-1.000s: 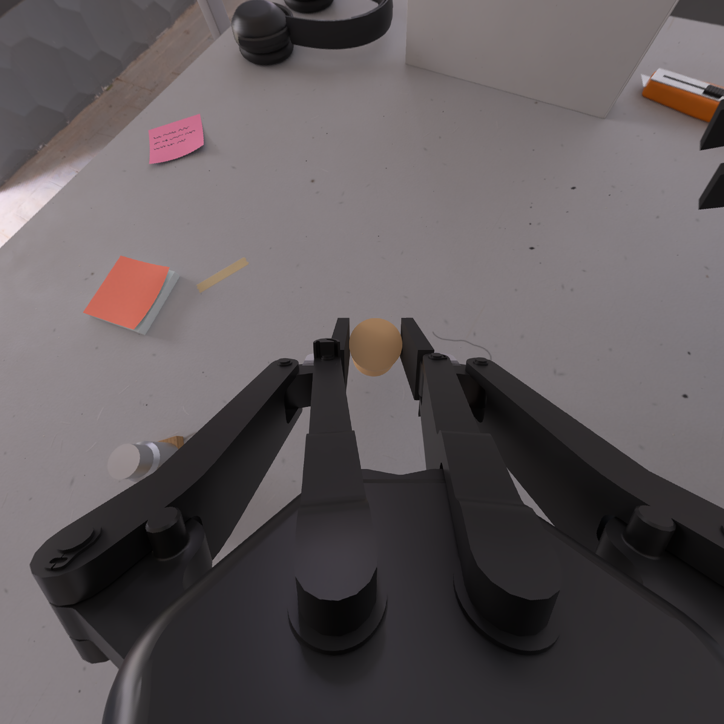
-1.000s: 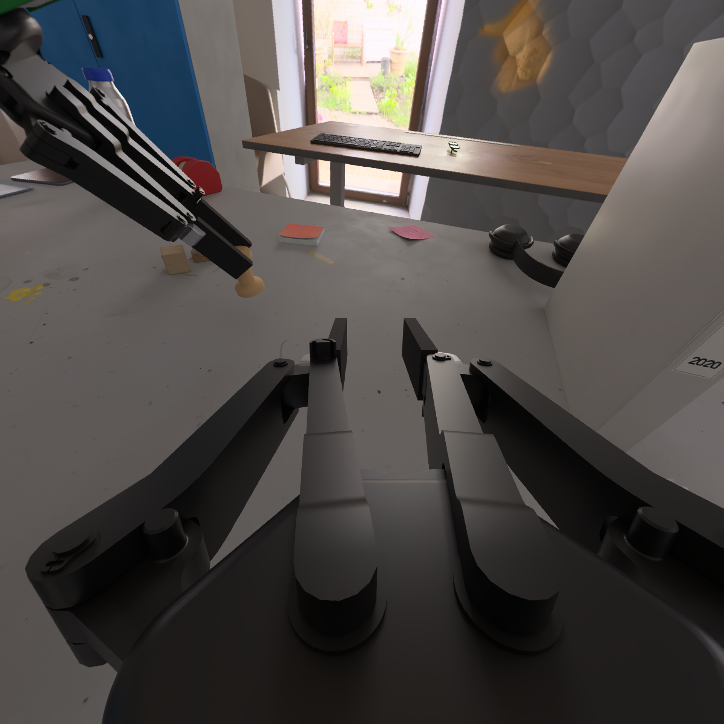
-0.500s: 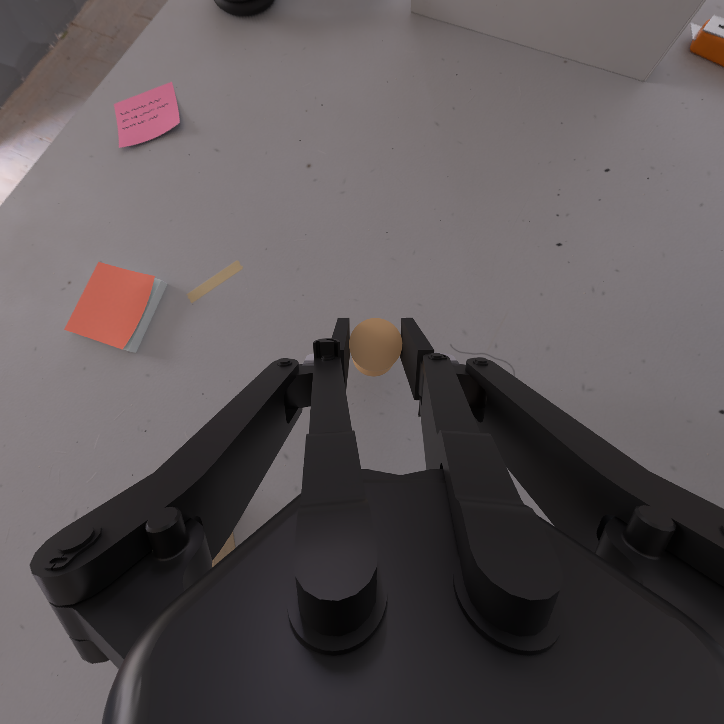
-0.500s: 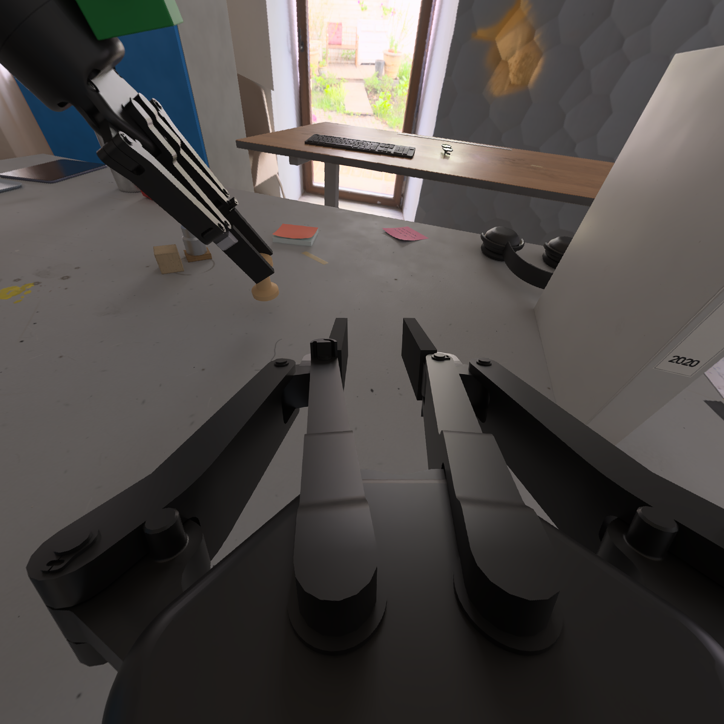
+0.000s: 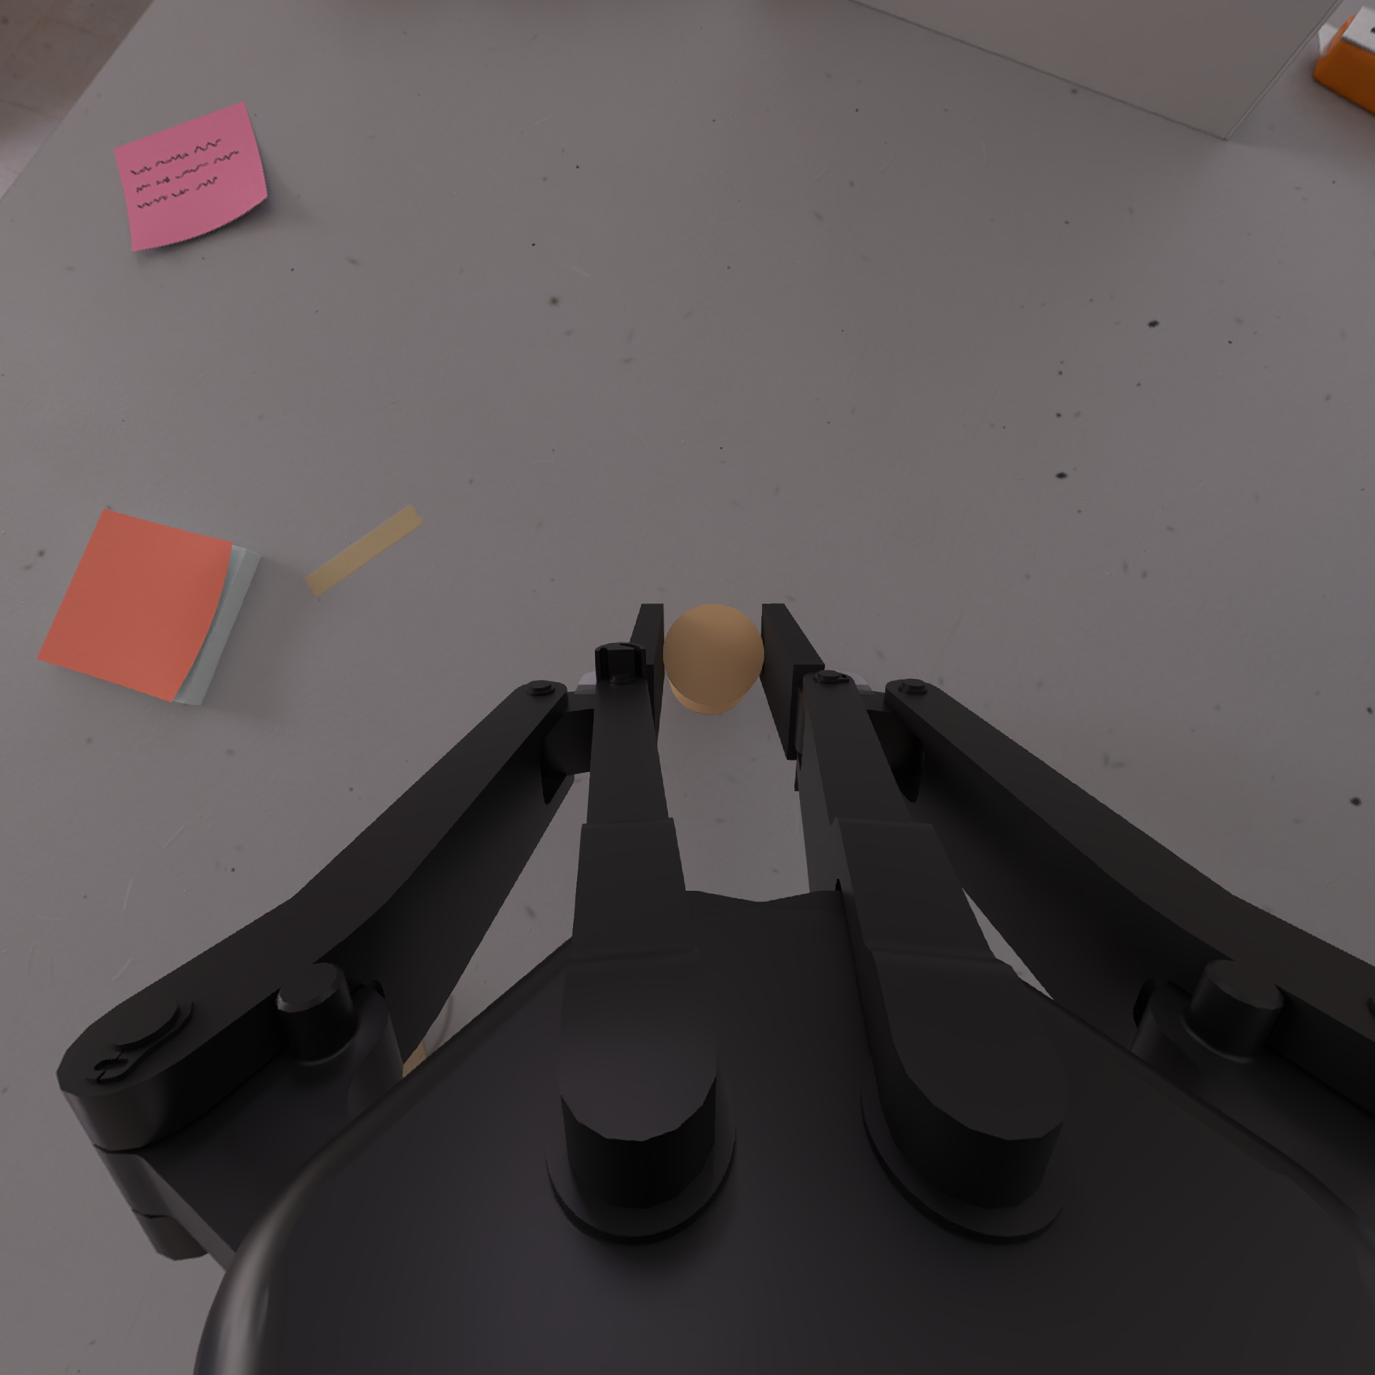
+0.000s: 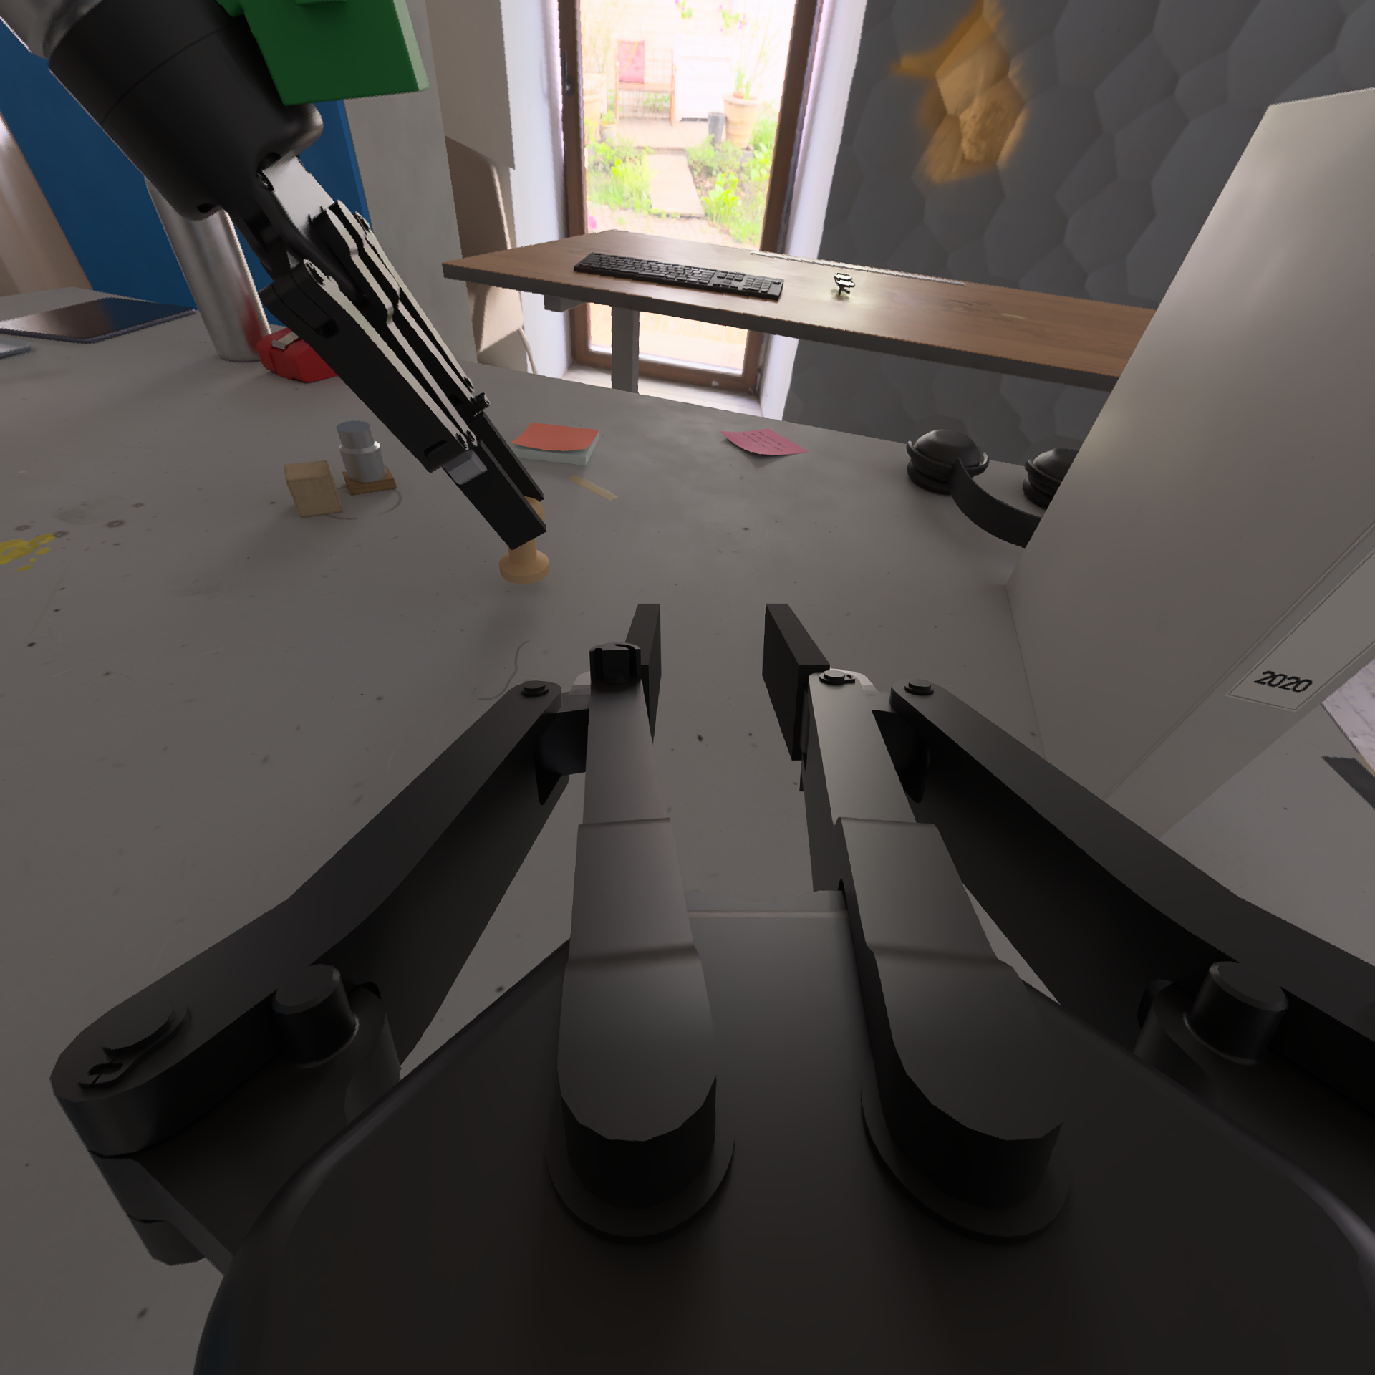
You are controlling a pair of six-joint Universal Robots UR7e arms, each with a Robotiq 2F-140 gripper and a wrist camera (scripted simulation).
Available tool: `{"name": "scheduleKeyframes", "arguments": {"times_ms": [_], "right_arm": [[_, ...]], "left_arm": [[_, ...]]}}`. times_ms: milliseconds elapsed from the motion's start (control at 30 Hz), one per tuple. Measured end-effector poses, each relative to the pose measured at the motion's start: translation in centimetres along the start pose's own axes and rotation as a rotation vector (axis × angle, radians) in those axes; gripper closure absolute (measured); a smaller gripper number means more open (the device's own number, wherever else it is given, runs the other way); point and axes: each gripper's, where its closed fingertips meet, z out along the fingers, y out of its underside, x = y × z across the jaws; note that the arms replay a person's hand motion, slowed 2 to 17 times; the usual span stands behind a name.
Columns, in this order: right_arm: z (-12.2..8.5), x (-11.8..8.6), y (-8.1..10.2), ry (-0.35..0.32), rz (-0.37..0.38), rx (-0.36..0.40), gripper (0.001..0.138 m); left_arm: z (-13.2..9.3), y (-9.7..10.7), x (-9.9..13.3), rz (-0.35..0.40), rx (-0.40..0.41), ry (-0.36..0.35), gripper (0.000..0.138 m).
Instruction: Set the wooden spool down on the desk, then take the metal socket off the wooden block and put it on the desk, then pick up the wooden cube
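- Desk [image 6: 223, 670] comes first, grey and speckled, everything is spread out on it.
- left gripper [image 5: 713, 655] is seen clamped around the wooden spool [image 5: 713, 658], angled down; in the right wrist view the spool's bottom flange looks still just above the desk.
- right gripper [image 6: 712, 655] is held above the desk, jaws parted, nothing between them.
- wooden cube [image 6: 312, 487] is parked far left, just beside the wooden block [image 6: 370, 484].
- metal socket [image 6: 359, 450] is stood upright on that block.

tan wooden spool [image 5: 713, 655] | pink note [image 5: 192, 175] | grey desk [image 5: 818, 357]
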Motion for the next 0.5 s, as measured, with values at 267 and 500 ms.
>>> {"name": "scheduleKeyframes", "arguments": {"times_ms": [267,500], "right_arm": [[-0.01,0.06,0.17,-0.002,0.002,-0.004,0.102],[0.01,0.11,0.27,-0.004,0.004,-0.004,0.102]], "left_arm": [[0.67,-0.11,-0.26,0.002,-0.018,-0.008,0.104],[1.05,-0.15,-0.17,0.005,-0.025,-0.005,0.104]]}}
